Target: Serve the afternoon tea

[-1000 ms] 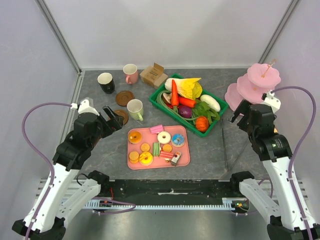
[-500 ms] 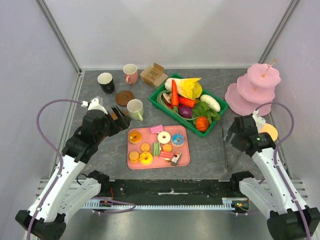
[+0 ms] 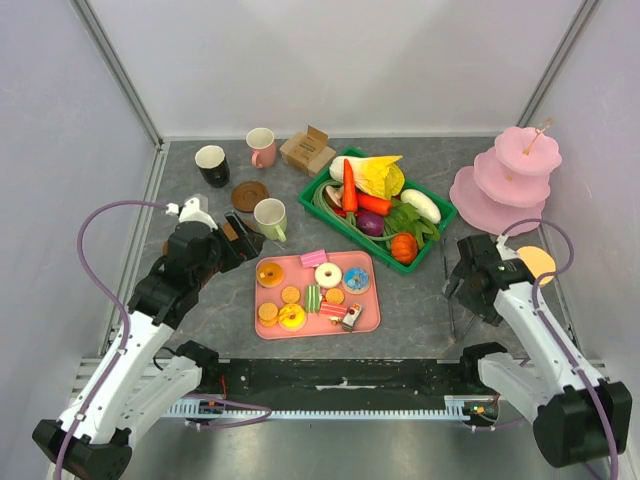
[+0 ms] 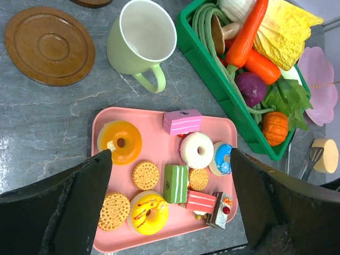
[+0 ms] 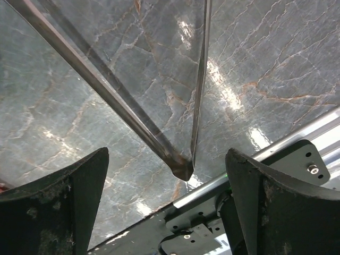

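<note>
The left end effector [image 3: 235,240] hangs near the far-left corner of the pink tray [image 3: 372,318], its fingers wide apart and empty. The right end effector [image 3: 462,285] is also spread and empty, above thin metal tongs [image 5: 199,79] that lie on the grey, veined bench [image 3: 410,300]. Bare bench is free between the tray and the tongs.

On the flat tray with a raised, rounded rim, glossy iced donuts [image 4: 119,142], ridged round biscuits [image 4: 145,175] and striped cake slices [image 4: 182,121] lie close together. The green crate [image 3: 432,240] nearly meets the tray's far-right corner. The smooth pale-green mug [image 3: 270,218] stands just behind the tray, beside a brown ringed coaster [image 4: 49,45]. The black mug [image 3: 211,165] and the pink mug [image 3: 261,147] stand farther back.
</note>
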Tool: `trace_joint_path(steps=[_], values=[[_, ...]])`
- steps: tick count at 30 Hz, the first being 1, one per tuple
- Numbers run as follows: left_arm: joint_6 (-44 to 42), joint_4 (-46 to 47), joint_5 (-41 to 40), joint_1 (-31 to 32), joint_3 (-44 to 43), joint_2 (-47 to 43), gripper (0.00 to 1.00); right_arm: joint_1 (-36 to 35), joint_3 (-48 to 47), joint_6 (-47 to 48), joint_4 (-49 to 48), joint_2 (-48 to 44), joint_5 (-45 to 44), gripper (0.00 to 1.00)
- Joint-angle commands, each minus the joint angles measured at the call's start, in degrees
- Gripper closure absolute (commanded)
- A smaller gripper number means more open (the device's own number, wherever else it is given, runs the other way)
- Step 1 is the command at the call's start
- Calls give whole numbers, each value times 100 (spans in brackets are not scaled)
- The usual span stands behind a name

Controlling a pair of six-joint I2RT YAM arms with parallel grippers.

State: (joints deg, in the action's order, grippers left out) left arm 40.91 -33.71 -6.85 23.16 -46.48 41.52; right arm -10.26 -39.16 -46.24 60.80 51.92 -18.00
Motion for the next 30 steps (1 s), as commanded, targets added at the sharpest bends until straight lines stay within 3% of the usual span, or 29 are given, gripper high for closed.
trace_joint_path(steps=[1,21,30], values=[[-74,374,44,-13,34,-12,2,-37,-162,361,-173,415,156,2],[-311,902,-220,-22,69,-74,2,-266,-329,-34,-595,2296,-529,2],[-311,919,-299,-13,78,-65,2,-64,452,203,-2053,2270,-345,2]])
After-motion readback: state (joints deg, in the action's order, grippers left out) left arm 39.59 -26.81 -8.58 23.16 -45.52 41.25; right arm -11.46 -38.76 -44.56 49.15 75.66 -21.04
